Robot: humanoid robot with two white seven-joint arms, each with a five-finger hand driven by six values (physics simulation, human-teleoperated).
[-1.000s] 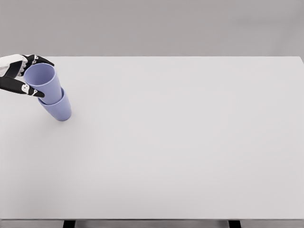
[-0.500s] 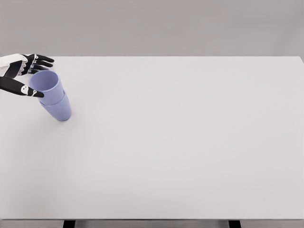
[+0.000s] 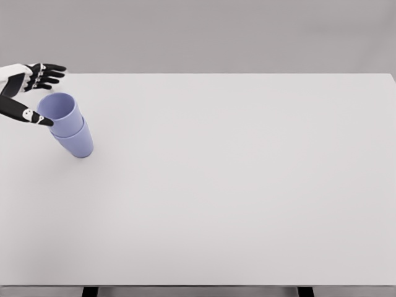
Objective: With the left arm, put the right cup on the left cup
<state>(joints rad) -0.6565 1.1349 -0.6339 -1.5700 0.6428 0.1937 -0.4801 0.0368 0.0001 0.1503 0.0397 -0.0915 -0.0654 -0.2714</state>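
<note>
Two lavender cups are nested at the table's far left: the upper cup [image 3: 60, 113] sits inside the lower cup [image 3: 77, 143], which stands on the table. My left hand [image 3: 38, 93] is just left of and slightly behind the upper cup's rim, open, with fingers spread and nothing in it. Its thumb [image 3: 28, 114] reaches toward the cup's near-left side, while the other fingers [image 3: 48, 71] point right above the rim, apart from the cup. The right arm is out of view.
The white table [image 3: 235, 185] fills most of the view; its far edge runs along the top and its front edge along the bottom. A grey wall lies behind.
My left hand let go of the upper cup and drew back up and to the left, fingers spreading. The upper cup settled a little deeper into the lower one.
</note>
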